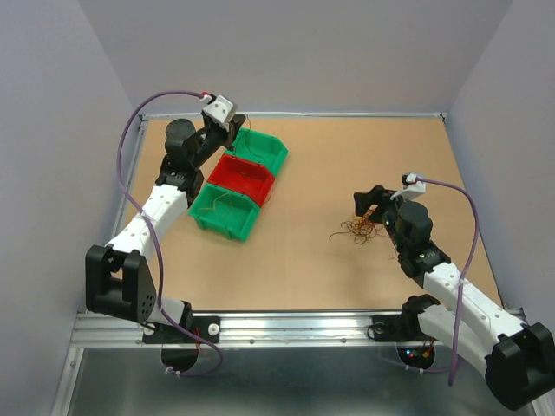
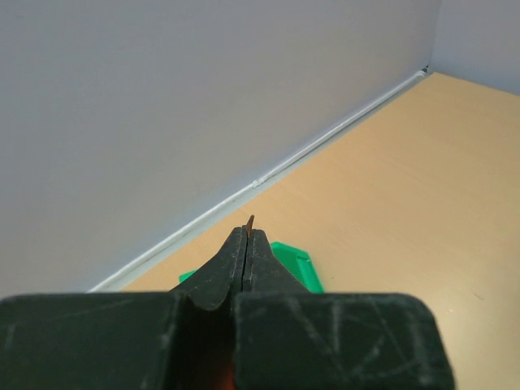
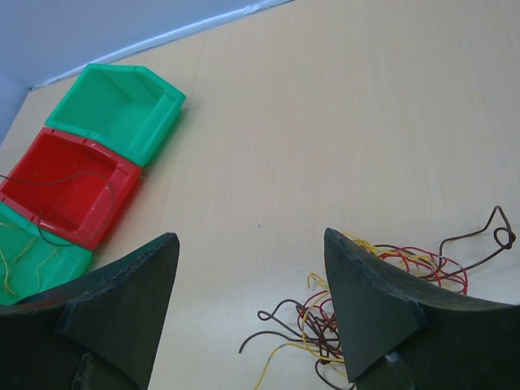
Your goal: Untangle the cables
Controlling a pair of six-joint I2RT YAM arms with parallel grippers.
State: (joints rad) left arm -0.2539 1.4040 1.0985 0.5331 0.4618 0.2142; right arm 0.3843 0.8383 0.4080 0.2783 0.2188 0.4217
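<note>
A loose clump of red, yellow and dark brown cables [image 1: 355, 230] lies on the table right of centre. My right gripper [image 1: 371, 204] hovers just behind it, open and empty. In the right wrist view the gripper [image 3: 250, 236] is spread wide, with the clump [image 3: 325, 321] under and beside the right finger [image 3: 366, 301]. My left gripper [image 1: 234, 132] is over the far green bin [image 1: 264, 149]. In the left wrist view the gripper [image 2: 248, 231] is shut on one thin brown cable strand [image 2: 251, 220], whose tip pokes out above the jaws.
Three bins stand in a row at the left: far green, red [image 1: 241, 179] and near green [image 1: 224, 211]. The red bin [image 3: 69, 187] is empty. The near green bin [image 3: 32, 264] holds yellow strands. Walls close the table's back and sides.
</note>
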